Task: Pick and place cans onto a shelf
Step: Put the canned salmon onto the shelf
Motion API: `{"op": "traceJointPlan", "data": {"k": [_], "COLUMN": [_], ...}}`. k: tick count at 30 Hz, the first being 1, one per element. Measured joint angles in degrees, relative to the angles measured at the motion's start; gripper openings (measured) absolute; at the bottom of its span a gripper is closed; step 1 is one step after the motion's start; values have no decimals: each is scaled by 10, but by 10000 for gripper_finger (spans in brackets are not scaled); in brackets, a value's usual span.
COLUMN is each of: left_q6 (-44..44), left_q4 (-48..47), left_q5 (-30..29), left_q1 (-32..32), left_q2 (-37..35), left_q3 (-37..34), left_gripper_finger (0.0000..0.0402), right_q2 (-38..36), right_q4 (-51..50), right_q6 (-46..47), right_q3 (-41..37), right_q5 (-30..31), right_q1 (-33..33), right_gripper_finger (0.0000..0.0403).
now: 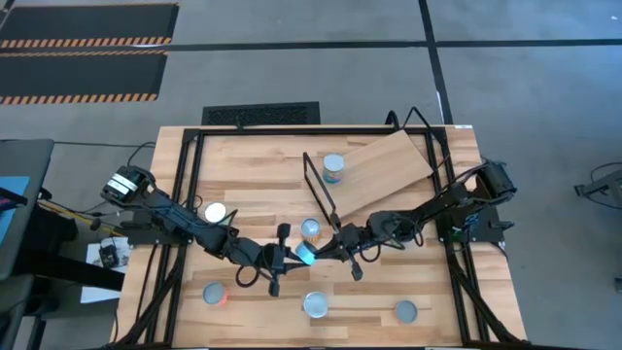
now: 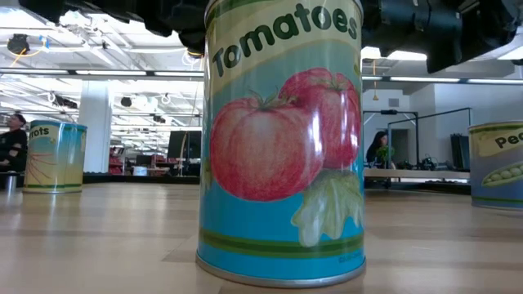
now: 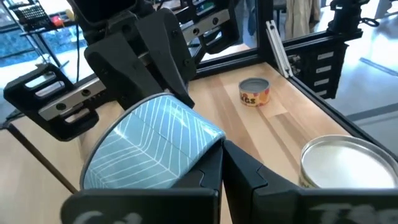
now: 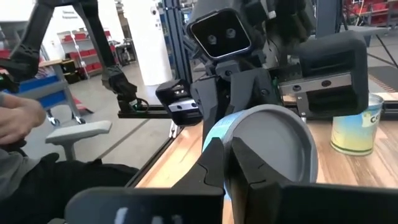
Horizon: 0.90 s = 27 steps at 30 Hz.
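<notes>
A teal can with a pale leaf pattern lies on its side in the air between my two grippers, over the middle of the table. My left gripper reaches it from the table's left and my right gripper from the right. Both are nearly shut at the can's opposite ends. The can also shows in the left wrist view and the right wrist view. The shelf, a light-wood board with a black wire frame end, lies slanted at the far right and bears one can. My left gripper holds the teal can at the edge of its near end, with the two fingers close together. The fingers come about level from the table's left. The can lies on its side, clear of the table. The can itself hides the exact contact. My right gripper pinches the rim of the can's other end. One finger lies over the round silver end face and the other along the teal side wall. The fingers come about level from the table's right, and the can is clear of the table.
Loose cans stand around: one just behind the grippers, one at the left, a red one, the tomato can and one at the near right. A black frame rims the table. People are in the room beyond.
</notes>
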Motion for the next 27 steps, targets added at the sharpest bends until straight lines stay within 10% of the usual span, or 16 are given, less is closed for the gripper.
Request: {"op": "traceJointPlan", "data": {"k": [14, 27], "left_q6": [-51, -98], "left_q4": [-29, -58], "left_q5": [-11, 20], "left_q1": [2, 1], "left_q2": [0, -1], "left_q3": [0, 1], "left_gripper_finger": [5, 91], "right_q2": [-36, -45], "right_q4": [-78, -109], "right_q6": [2, 2], "right_q3": [1, 1], "right_q5": [9, 2], "right_q1": [10, 11], "right_gripper_finger": [3, 3]}}
